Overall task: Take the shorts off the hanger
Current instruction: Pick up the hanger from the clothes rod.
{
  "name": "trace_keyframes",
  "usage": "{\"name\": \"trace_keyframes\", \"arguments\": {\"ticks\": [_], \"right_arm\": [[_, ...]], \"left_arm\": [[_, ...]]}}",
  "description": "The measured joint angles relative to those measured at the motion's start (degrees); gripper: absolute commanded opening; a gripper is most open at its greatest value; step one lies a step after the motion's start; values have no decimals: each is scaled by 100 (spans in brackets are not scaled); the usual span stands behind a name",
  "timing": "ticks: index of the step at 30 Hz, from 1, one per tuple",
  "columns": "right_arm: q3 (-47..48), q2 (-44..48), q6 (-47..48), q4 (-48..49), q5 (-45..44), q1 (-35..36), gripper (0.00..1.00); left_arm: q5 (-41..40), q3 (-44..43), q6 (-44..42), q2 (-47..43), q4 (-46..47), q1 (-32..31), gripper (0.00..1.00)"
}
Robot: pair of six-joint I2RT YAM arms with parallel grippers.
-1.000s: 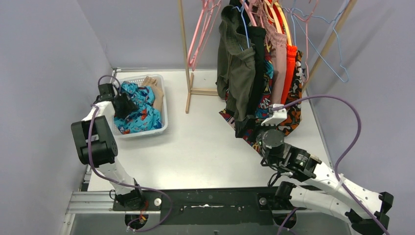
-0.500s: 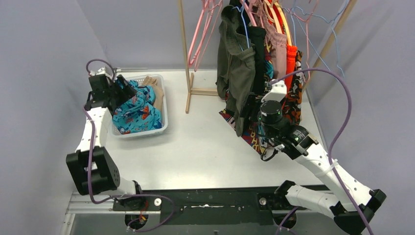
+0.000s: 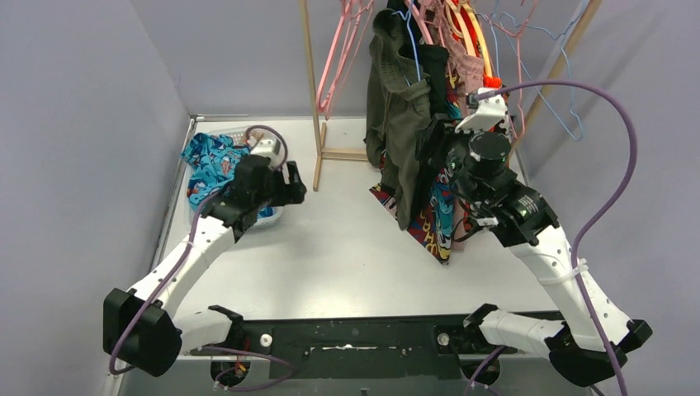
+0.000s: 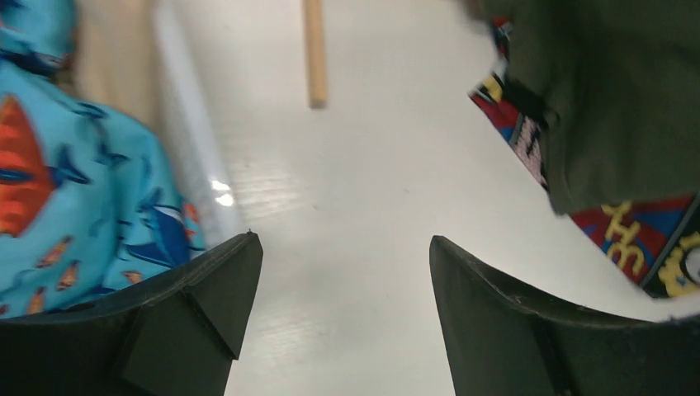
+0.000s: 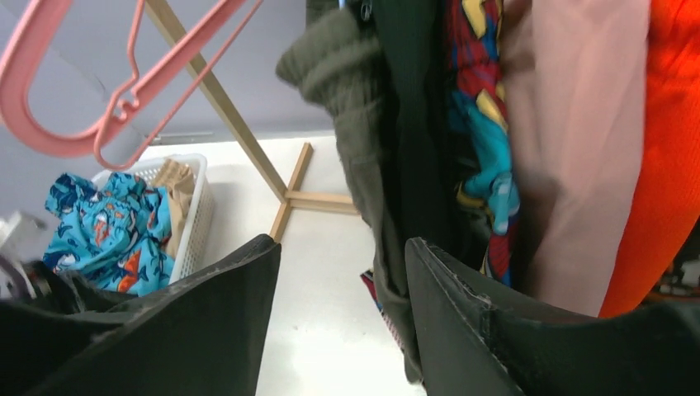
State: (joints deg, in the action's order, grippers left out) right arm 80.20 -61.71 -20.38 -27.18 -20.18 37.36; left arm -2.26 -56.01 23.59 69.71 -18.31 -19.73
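Shorts (image 5: 363,165) just ahead of the raised right end effector (image 5: 340,243), fingers spread; left end effector (image 4: 342,239) low, spread, empty.

Lighting even and diffuse from overhead, soft shadows on the table (image 3: 347,256); left wrist view motion-blurred, small glare spots beside the basket (image 4: 183,140); top view sharp; right wrist foreground soft.

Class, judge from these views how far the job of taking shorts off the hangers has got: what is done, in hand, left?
Done: teal shark-print shorts and tan shorts lie in the white basket; pink hangers hang bare. In hand: the right gripper, fingers apart, faces the olive shorts; the left gripper is open and empty. Left: olive, black, comic-print, dusty pink and orange shorts on hangers.
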Motion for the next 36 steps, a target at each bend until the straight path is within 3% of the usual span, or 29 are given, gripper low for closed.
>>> {"name": "trace_keyframes", "arguments": {"ticks": [4,9,18,24,30,36], "right_arm": [[448,-286,61,-17,750,-680,51],[909,-704,0,-111,1674,-1436,50],[1178,-909,-83,-273,2426,-1506,52],[1707,-1102,-116,-435,2347,-1502,54],[1353,-640,-240,-243,2269,-1478,54],[1657,-752,-328,-199,2658,-1434,55]], "left_arm": [[-98,529,-50,-376,35,-782,74],[-92,1025,-44,-756,107,-949,74],[-13,1390,-179,-903,243,-977,75],[101,1631,-219,-920,293,-981,75],[101,1797,-221,-1021,319,-984,75],[157,1799,-247,-1021,350,-986,75]]}}
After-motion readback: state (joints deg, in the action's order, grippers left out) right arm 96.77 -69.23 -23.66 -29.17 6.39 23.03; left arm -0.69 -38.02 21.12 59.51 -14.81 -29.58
